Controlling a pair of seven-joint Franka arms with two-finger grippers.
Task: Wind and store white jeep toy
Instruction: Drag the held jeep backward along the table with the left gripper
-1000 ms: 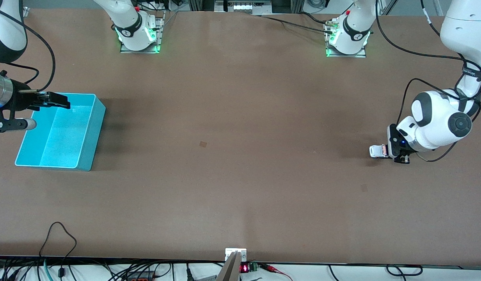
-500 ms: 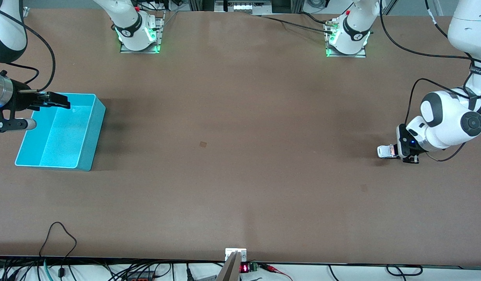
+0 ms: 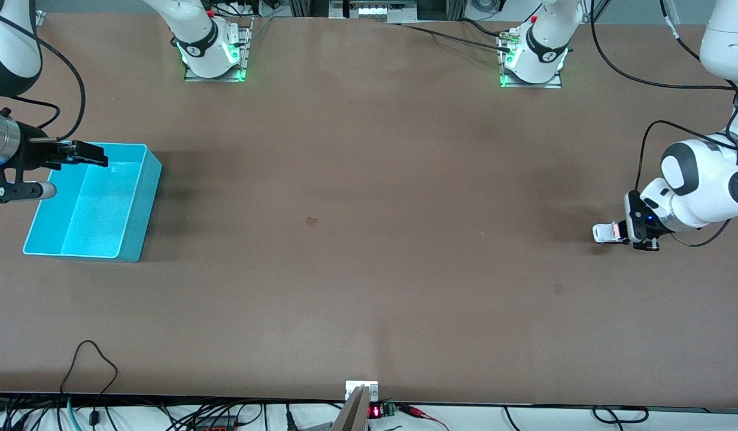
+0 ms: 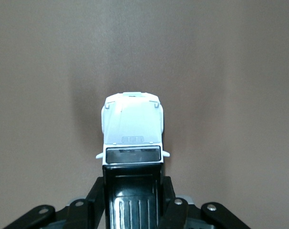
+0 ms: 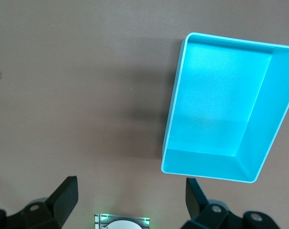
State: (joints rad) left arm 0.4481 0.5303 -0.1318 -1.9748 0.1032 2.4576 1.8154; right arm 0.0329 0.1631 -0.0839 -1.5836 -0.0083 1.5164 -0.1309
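The white jeep toy sits low on the table near the left arm's end. Its white hood points away from the wrist, and the black roof lies between the fingers. My left gripper is shut on the jeep's rear half, one black finger against each side. My right gripper hangs open and empty over the corner of the cyan bin at the right arm's end. Nothing lies in the bin.
Both arm bases stand along the table's edge farthest from the front camera. Cables run from the left arm down beside the jeep. A small clamp sits at the table's nearest edge.
The left gripper has slid the jeep along the table toward the left arm's end. The right arm has not moved.
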